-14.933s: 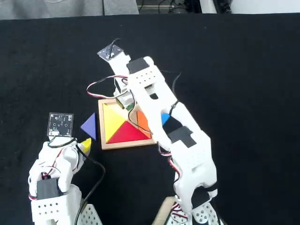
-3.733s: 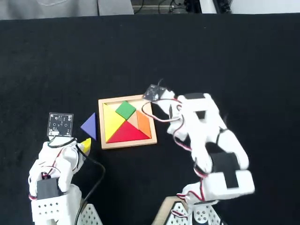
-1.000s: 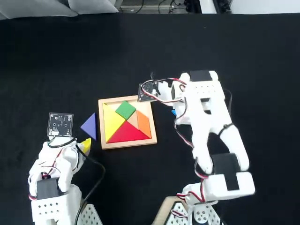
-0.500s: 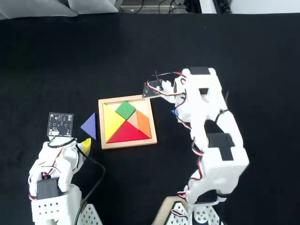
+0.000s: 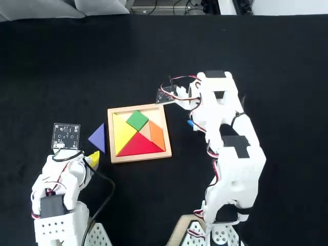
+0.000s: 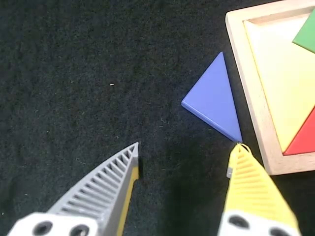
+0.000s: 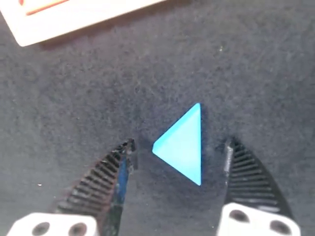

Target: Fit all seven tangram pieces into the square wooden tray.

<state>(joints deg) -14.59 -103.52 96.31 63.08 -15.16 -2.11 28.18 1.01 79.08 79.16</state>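
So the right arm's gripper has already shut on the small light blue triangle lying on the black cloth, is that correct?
Not quite: the right gripper is open, one finger on each side of the small light blue triangle lying on the black cloth, as the right wrist view shows.

Likely a robotics lab bench: black-draped table (image 5: pixel 287 61), loose cables (image 5: pixel 177 6) beyond its far edge.
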